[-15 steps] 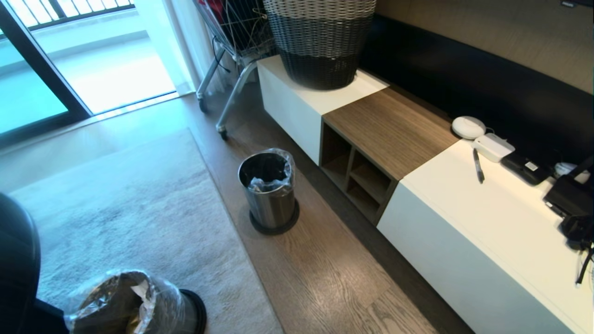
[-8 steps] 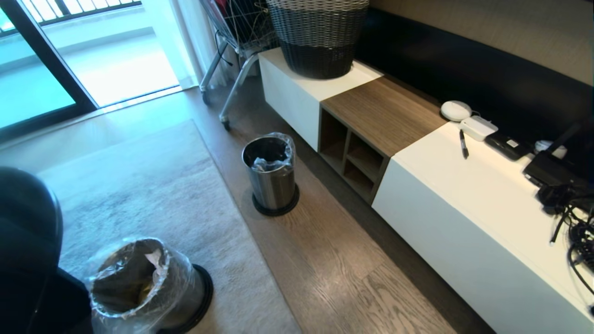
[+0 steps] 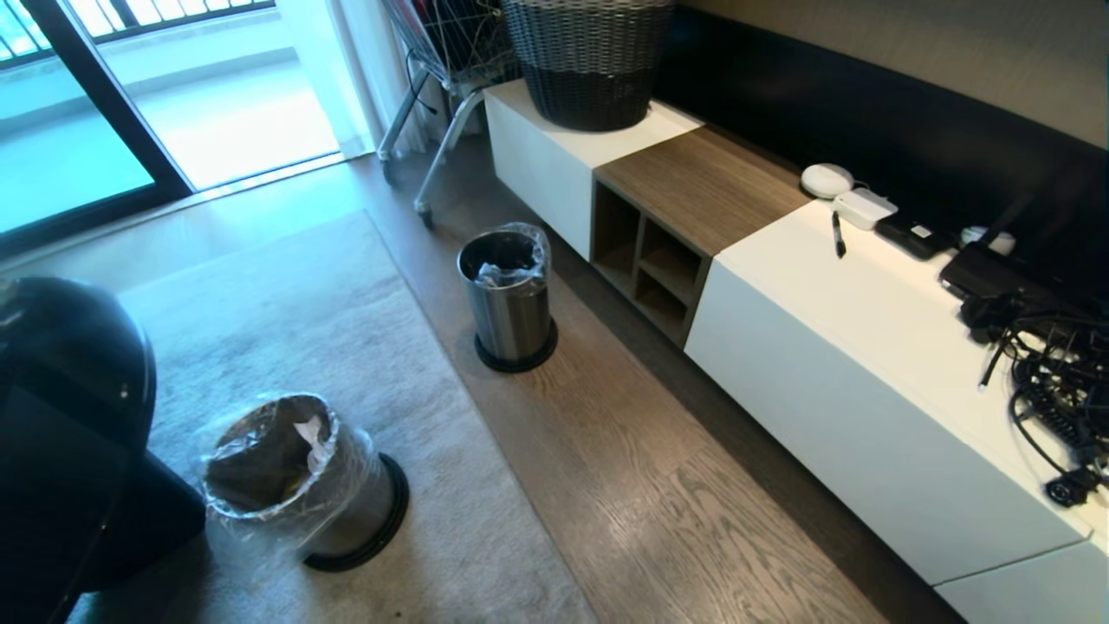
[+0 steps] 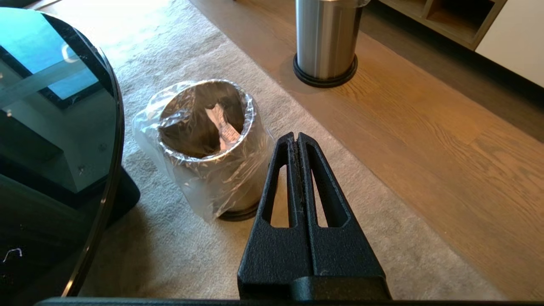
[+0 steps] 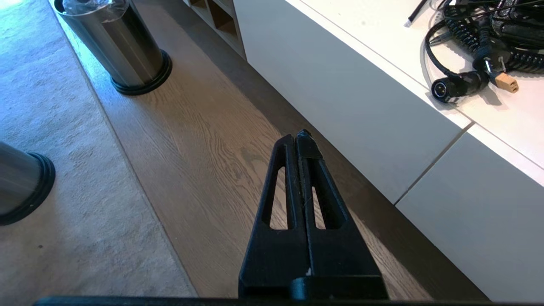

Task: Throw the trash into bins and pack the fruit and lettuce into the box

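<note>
Bins on the floor, both jaws pressed together and empty.

Left gripper (image 4: 296,137) hangs with its tip just beside the near bin (image 4: 204,140), whose clear liner holds a scrap of white paper; this bin stands on the rug at lower left of the head view (image 3: 299,472). Far bin (image 3: 509,295) stands on the wood floor at centre, beside the low cabinet (image 3: 866,381). Right gripper (image 5: 297,138) points at bare floorboards, well apart from both bins.
</note>
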You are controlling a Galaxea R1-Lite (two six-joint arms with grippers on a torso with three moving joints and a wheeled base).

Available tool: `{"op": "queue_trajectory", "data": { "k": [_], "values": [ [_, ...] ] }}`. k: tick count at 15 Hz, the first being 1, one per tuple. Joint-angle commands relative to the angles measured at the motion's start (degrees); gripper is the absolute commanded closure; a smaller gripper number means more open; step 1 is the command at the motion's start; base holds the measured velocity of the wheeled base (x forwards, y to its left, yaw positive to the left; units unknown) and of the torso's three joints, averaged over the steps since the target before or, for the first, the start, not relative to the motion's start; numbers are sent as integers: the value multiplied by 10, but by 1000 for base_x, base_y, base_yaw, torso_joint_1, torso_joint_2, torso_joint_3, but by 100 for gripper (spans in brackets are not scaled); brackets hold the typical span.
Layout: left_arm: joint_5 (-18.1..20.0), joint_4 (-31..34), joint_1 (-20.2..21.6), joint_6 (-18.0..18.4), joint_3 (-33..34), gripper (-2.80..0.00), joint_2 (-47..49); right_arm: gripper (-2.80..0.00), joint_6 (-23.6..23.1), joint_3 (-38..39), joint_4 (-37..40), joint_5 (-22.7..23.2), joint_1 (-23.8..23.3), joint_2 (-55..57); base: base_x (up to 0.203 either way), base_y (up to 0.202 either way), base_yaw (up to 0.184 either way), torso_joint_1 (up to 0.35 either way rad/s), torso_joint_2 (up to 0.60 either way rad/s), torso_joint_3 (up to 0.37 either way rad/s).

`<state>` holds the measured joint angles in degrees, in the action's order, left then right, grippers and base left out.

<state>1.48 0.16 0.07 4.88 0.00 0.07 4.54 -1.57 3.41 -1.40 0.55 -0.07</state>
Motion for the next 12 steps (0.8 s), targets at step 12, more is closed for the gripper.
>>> {"op": "queue_trajectory", "data": {
  "k": [12],
  "values": [
    [0,0,0,0,0,0,0,0,1,0,1,0,0,1,0,0,0,0,0,0]
  ]
}}
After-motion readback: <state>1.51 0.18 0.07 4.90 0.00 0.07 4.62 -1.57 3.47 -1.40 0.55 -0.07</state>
